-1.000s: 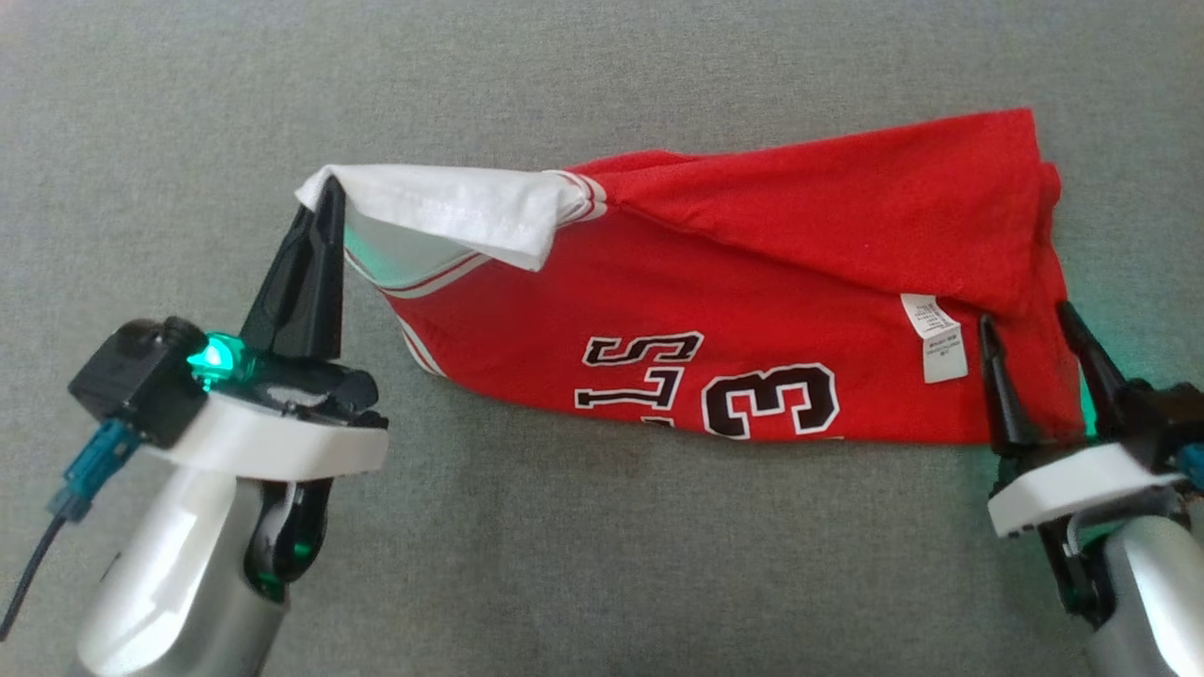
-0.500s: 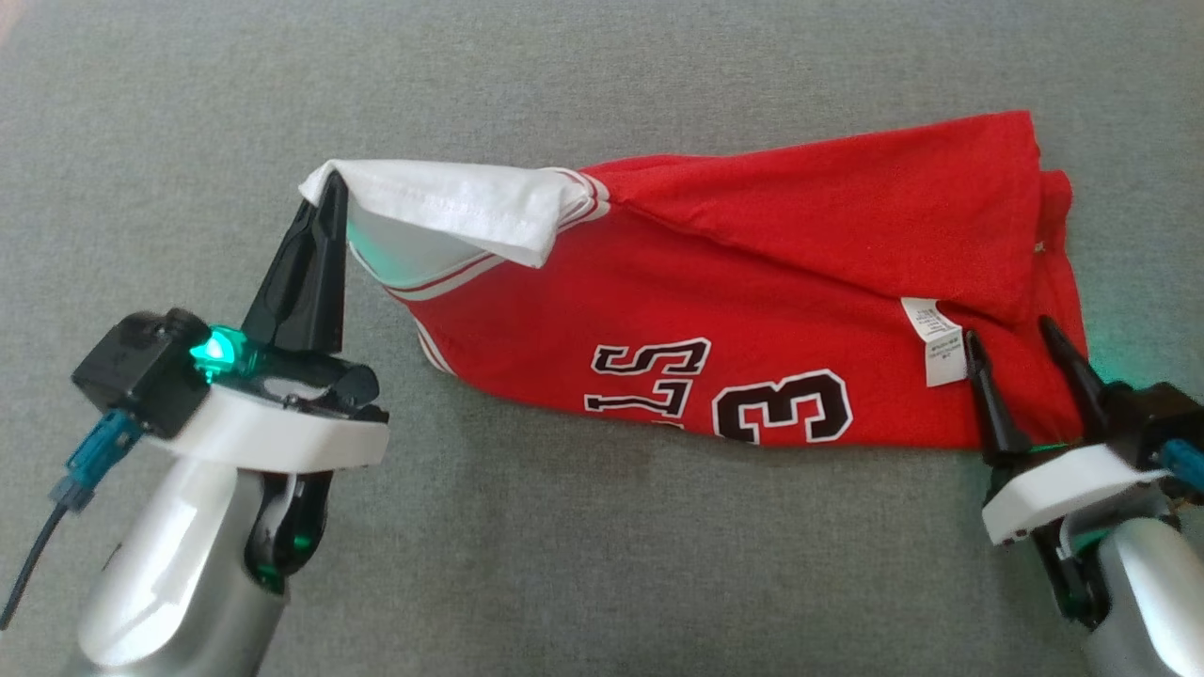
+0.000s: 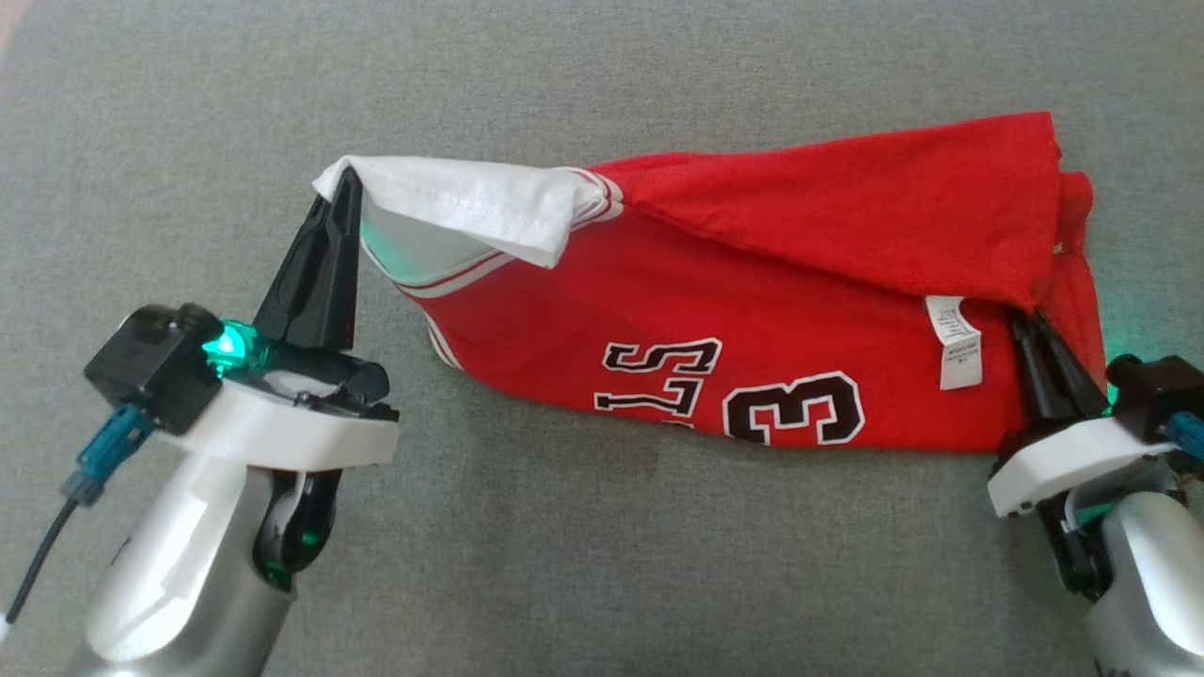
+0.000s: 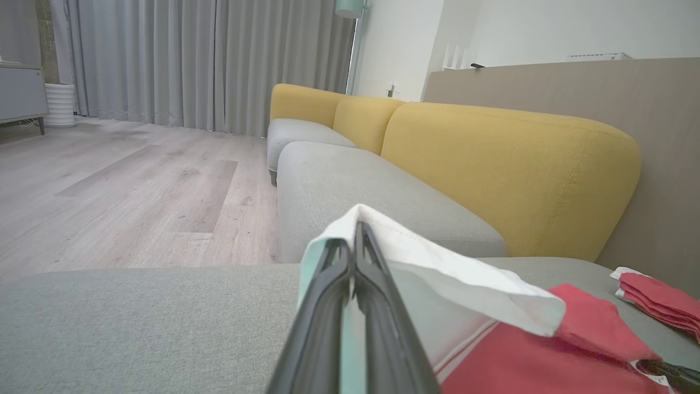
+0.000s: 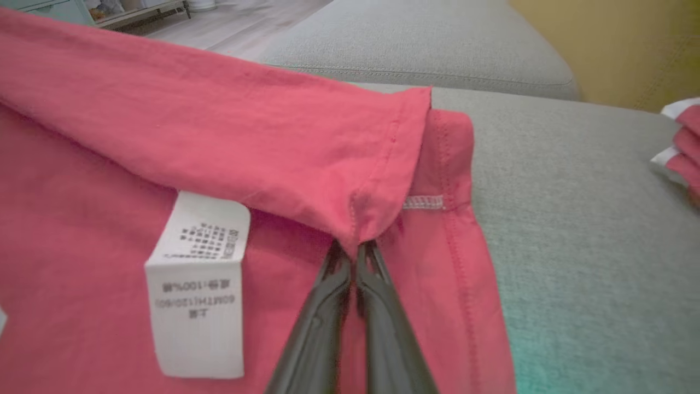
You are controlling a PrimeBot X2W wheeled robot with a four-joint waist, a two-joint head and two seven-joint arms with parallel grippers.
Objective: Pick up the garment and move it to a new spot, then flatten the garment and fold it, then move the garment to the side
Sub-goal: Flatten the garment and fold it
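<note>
The garment (image 3: 771, 282) is a red jersey with white sleeves and black numbers, lying partly folded on the grey cushion (image 3: 602, 564). My left gripper (image 3: 346, 183) is shut on the white sleeve's edge, holding it raised at the garment's left end. The left wrist view has the left gripper (image 4: 354, 241) pinching the white sleeve (image 4: 437, 262). At the garment's right end my right gripper (image 3: 1027, 324) is shut on the lower corner of the folded-over red layer. In the right wrist view the right gripper (image 5: 355, 249) pinches that red hem corner (image 5: 377, 208), beside a white care label (image 5: 197, 284).
A folded red-and-white cloth (image 4: 656, 298) lies farther along the cushion, also seen as a red-and-white cloth (image 5: 683, 142) in the right wrist view. A yellow sofa backrest (image 4: 492, 164) runs behind the seat. Wooden floor (image 4: 109, 191) lies beyond the cushion's edge.
My right gripper's fingers, open on either side of the red hem before, have closed on the folded corner. The left gripper keeps its hold and has shifted slightly right.
</note>
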